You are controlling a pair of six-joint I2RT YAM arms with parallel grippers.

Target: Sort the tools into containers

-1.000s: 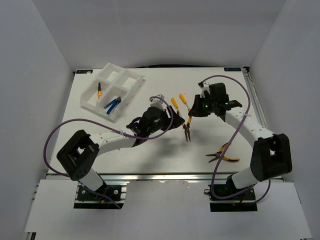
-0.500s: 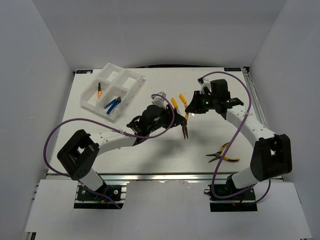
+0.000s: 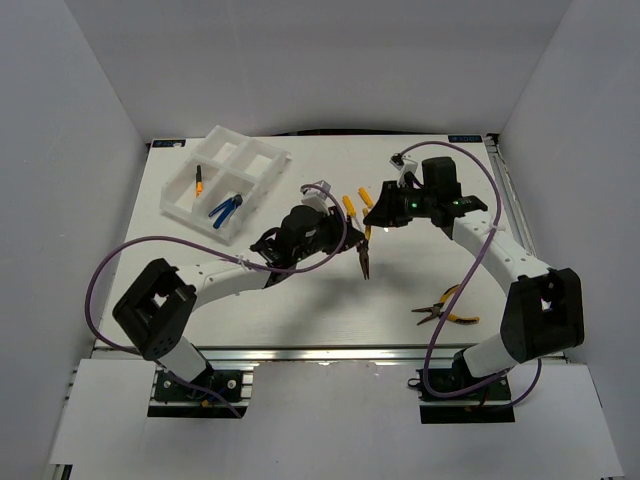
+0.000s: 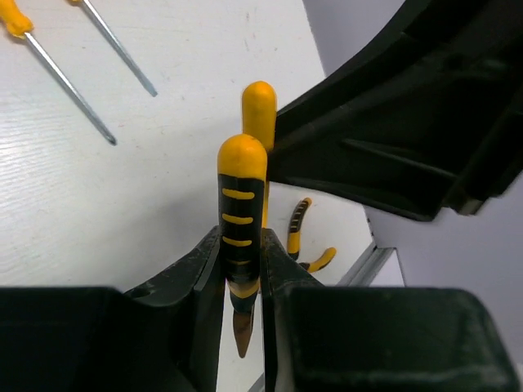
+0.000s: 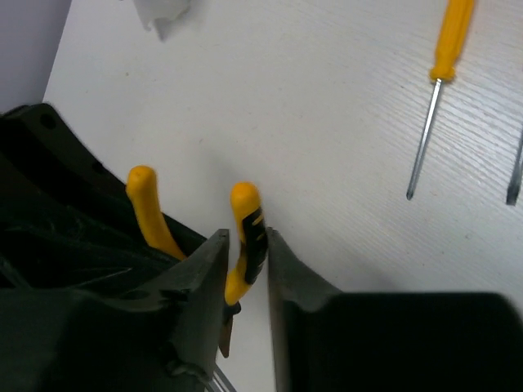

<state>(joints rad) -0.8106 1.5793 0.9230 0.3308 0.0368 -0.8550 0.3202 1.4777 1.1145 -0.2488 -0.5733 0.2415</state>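
Observation:
Yellow-black pliers (image 3: pixel 361 235) hang above the table's middle, nose down, between both grippers. My left gripper (image 3: pixel 338 226) is shut on one striped handle (image 4: pixel 241 233), which is pinched between its fingers (image 4: pixel 208 269). My right gripper (image 3: pixel 380 211) is open around the other handle (image 5: pixel 249 237): that handle rests against one finger (image 5: pixel 282 261), with a gap on the other side. The white tray (image 3: pixel 262 158) at the back left holds an orange screwdriver (image 3: pixel 198 179) and blue pliers (image 3: pixel 226 207). Two screwdrivers (image 5: pixel 433 90) lie on the table between the two grippers, toward the back.
A second pair of yellow-black pliers (image 3: pixel 445 308) lies on the table at the front right, also seen in the left wrist view as pliers (image 4: pixel 298 233). The right gripper's black body (image 4: pixel 409 122) fills that view's upper right. White walls stand on three sides.
My left gripper has closed onto the pliers handle. My right gripper's jaws have spread apart. The pliers have shifted slightly left and toward the back.

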